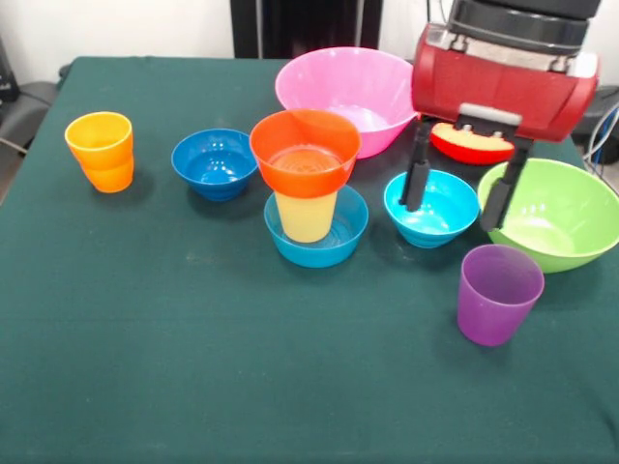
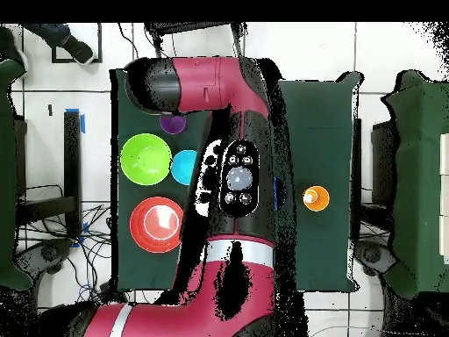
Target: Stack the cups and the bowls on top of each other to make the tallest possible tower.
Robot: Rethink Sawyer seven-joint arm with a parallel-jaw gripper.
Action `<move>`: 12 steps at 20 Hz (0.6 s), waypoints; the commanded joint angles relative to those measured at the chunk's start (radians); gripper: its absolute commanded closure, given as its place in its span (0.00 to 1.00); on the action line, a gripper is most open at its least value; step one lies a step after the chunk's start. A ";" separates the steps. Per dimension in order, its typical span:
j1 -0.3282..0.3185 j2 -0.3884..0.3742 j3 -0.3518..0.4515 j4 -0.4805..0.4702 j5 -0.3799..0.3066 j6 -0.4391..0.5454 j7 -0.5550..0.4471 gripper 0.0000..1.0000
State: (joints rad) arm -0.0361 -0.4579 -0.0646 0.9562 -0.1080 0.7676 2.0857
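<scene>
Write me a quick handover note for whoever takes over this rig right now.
Gripper: open, empty, hanging high in front of the cyan bowl.
Tower so far: mid-blue bowl, yellow cup upright in it, small orange-red bowl on top.
Loose on the table: orange cup, dark blue bowl, pink bowl, large orange-red bowl, lime green bowl, purple cup.
Left: stack those.

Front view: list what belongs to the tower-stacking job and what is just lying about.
Job: tower, orange cup, dark blue bowl, pink bowl, cyan bowl, lime green bowl, purple cup, large orange-red bowl behind the open claw.
Lying about: cables at the right edge, off the green table.
</scene>
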 commanded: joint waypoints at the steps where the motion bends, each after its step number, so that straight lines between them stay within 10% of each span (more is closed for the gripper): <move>1: 0.024 0.022 0.025 0.160 -0.005 -0.036 0.129 0.00; 12: 0.051 0.047 -0.008 0.161 -0.015 -0.088 0.142 0.00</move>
State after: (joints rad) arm -0.0227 -0.4478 -0.1030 1.0050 -0.1078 0.7220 2.0857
